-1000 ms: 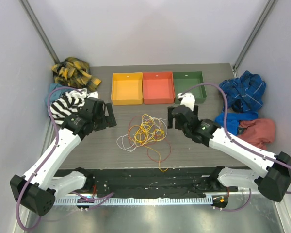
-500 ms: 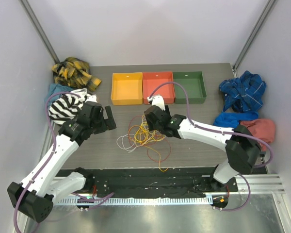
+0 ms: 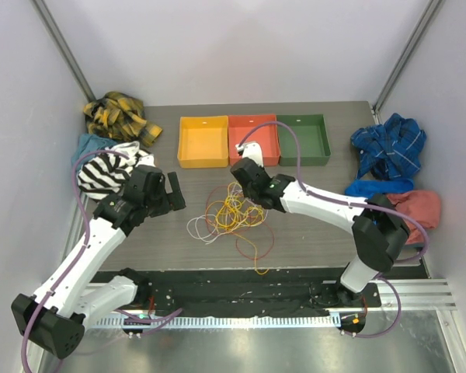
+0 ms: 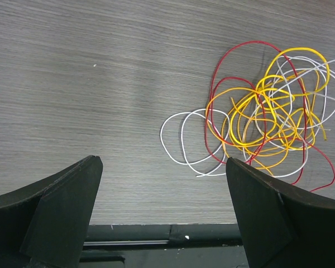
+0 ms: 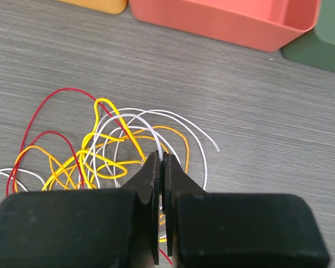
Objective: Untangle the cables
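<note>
- At far left, a black-and-white striped garment (image 3: 101, 172) lies heaped at the edge of the table (image 3: 155, 233), beside your left arm.
- Your left gripper (image 3: 172, 190) hangs over bare tabletop with its jaws spread wide, holding nothing. The cables (image 3: 231, 214) lie off to its right, touching neither finger in the left wrist view.
- The cables, a loose tangle of red, yellow-orange and white wire, rest mid-table in front of the yellow tray (image 3: 203, 141) and the red tray (image 3: 253, 140).
- Your right gripper (image 3: 247, 199) sits at the side of the tangle nearest the trays, jaws pressed together. In the right wrist view a white strand runs into the tips, apparently pinched.
- At far right, blue plaid clothing (image 3: 388, 144) lies beside the green tray (image 3: 303, 138).
</note>
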`<act>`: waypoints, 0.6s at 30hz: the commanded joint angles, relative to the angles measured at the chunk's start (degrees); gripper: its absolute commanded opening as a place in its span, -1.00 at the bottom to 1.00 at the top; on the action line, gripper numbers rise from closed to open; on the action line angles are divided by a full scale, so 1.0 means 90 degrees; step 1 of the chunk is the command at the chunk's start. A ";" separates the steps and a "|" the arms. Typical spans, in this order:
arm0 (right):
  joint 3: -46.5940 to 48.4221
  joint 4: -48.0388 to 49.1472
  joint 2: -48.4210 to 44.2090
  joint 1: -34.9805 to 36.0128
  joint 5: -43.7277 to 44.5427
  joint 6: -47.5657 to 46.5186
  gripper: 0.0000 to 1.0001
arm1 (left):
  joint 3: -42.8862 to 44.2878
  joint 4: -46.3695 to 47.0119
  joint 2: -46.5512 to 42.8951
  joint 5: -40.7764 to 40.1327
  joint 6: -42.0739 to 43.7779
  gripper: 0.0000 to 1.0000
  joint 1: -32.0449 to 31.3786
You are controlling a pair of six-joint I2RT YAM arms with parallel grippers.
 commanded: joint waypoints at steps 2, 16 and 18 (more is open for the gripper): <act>0.1109 -0.0645 -0.1114 -0.0006 0.0449 -0.0312 -0.99 | 0.0118 0.0198 -0.0062 0.0080 0.0002 0.99 -0.0023; 0.6707 -0.3119 -0.1359 0.0180 0.0995 -0.1280 -0.99 | 0.0518 0.0520 0.0397 0.0324 -0.0086 0.99 -0.0023; 0.6630 -0.3149 -0.1495 0.0170 0.1142 -0.1241 -0.98 | 0.0557 0.0530 0.0416 0.0334 -0.0096 1.00 -0.0023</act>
